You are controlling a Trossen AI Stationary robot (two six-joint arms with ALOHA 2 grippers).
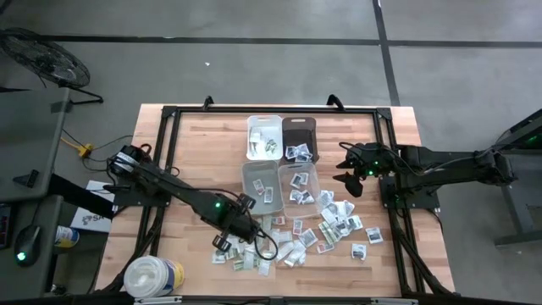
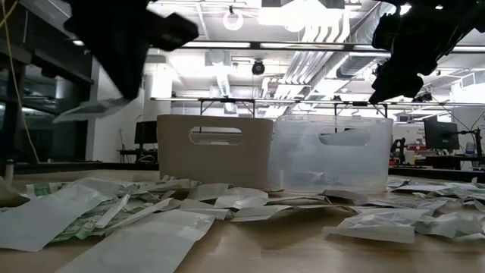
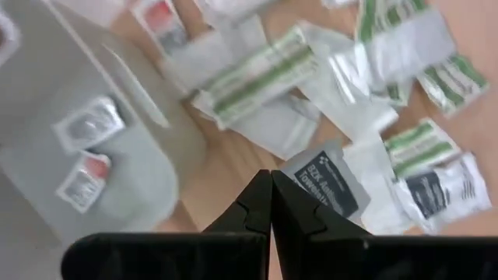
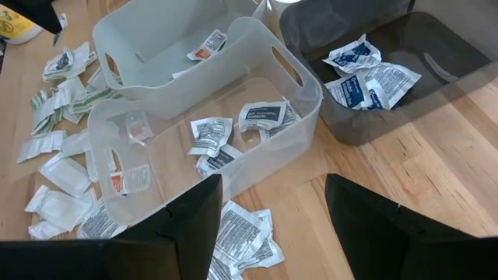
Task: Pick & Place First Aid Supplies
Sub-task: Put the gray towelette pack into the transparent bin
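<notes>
Left gripper [image 1: 230, 235] sits over the near pile of first aid supplies [image 1: 296, 241], just on the pile side of the clear bin [image 1: 261, 182]. In its wrist view the fingers [image 3: 257, 206] are pressed fully together, tips meeting, and a dark-printed packet [image 3: 327, 180] lies at or just beyond the tips; whether it is pinched or merely under them cannot be told from that view. In the low view a pale flat packet [image 2: 95, 108] hangs level beside the dark arm above the table, which suggests a packet is already lifted, though the contact itself is hidden. Judgement: the step in hand is the pick or early carry of one packet from the pile. Right gripper [image 1: 351, 178] waits off to the far side of the second clear bin [image 1: 298, 185], jaws wide apart and empty; from it the dark bin [image 4: 389, 70] and the two clear bins lie ahead, each already with a few packets inside. Most packets remain loose on the wooden table [image 1: 190, 157], spread between the two grippers. Next move, as judged: raise the left gripper clear of the pile, confirm only one packet comes up, carry it over the rim of the bin beside it, then part the fingers above the bin floor.
</notes>
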